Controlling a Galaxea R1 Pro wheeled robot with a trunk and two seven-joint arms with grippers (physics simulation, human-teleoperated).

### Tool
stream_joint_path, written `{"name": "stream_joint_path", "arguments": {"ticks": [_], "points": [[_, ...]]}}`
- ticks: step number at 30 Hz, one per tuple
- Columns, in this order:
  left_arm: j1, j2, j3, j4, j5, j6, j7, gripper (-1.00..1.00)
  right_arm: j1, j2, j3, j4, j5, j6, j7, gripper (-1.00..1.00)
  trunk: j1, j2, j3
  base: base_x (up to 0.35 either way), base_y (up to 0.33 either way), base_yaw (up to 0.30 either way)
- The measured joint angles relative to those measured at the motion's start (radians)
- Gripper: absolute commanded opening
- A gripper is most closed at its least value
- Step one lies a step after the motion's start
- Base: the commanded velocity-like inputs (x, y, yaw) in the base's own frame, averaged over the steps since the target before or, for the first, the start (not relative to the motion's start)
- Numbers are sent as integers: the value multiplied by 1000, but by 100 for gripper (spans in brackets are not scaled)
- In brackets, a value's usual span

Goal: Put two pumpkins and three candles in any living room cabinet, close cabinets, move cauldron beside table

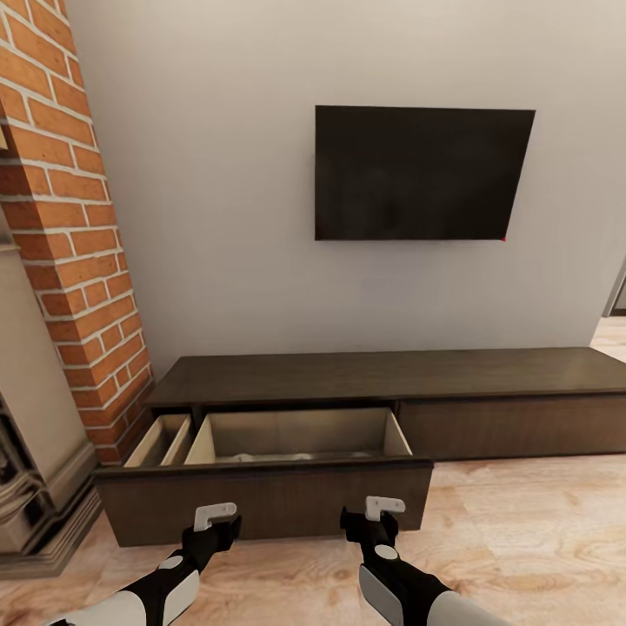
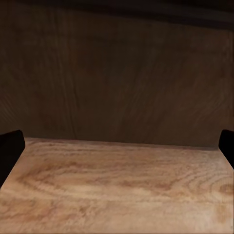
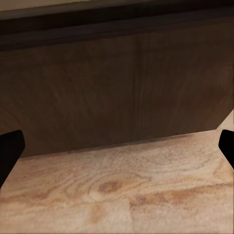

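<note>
The wall (image 1: 217, 174) carries a black television (image 1: 422, 172); a brick column (image 1: 69, 217) stands at its left. Below the television, the cabinet (image 1: 391, 374) runs along the wall on the wooden floor (image 1: 522, 539). Its left drawer (image 1: 261, 500) is pulled fully out, exposing a pale interior split into a narrow and a wide compartment; the contents cannot be determined. The left gripper (image 1: 217, 522) and right gripper (image 1: 372, 520) sit low, just in front of the drawer front. In both wrist views each gripper's fingertips (image 2: 9, 146) (image 3: 9, 148) stand spread wide apart, holding nothing.
</note>
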Motion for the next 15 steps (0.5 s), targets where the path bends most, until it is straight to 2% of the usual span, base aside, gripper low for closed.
{"name": "stream_joint_path", "arguments": {"ticks": [15], "points": [[0, 0, 0, 0, 1, 0, -5, 100, 0, 0, 0, 0, 0, 1, 0, 100, 0, 0, 0, 6, 1, 0]]}}
